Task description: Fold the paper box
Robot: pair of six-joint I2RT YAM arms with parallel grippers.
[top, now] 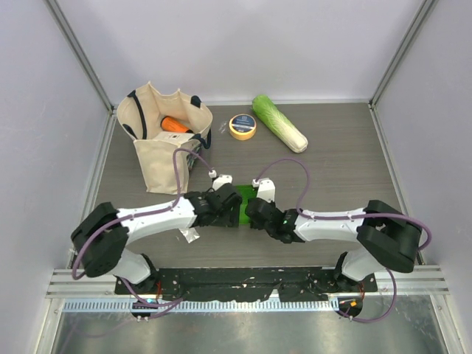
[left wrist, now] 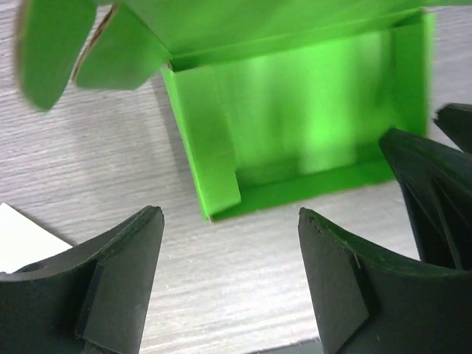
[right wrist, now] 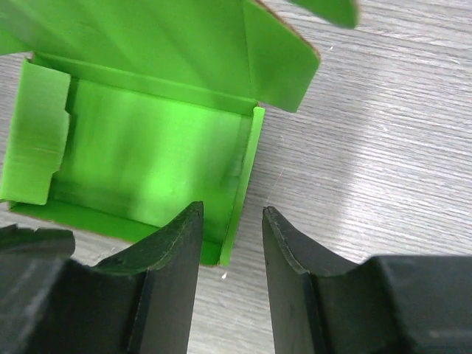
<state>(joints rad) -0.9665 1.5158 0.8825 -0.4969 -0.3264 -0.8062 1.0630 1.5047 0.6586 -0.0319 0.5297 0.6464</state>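
Paper box (top: 244,209) sat on the table (top: 332,147) low in the middle of the overhead frame, between the left pincer (top: 227,211) and the right pincer (top: 257,212). It lay well apart from the tote bag (top: 158,158), tape roll (top: 243,136) and cabbage (top: 280,124) in the upper part of that frame. It was bright green card, already raised into a shallow tray with its walls standing, while the lid stood open.

In both wrist views the paper box (left wrist: 295,133) ran long from left to right of the frame. The lid, with its loose side tabs, rose from the long edge at the top, the side farthest from both cameras. The coming move probably turned on that relation. With the lid beyond the tray, a pincer would have to reach over or around the tray to bring it down.

The left pincer (left wrist: 228,221) was released, its jaws wide. Nothing lay between them but bare table, and the box's lower left corner sat just ahead of the tips. The right pincer (right wrist: 231,214) was released too, though less widely. Its jaws straddled the short wall at the right end of the box (right wrist: 147,155), one finger over the tray's inside and one outside. Table showed in the gap beside the wall, so it was not pinched. By that reading the right arm was the nearer of the two, and the left stood just short of the near long wall.
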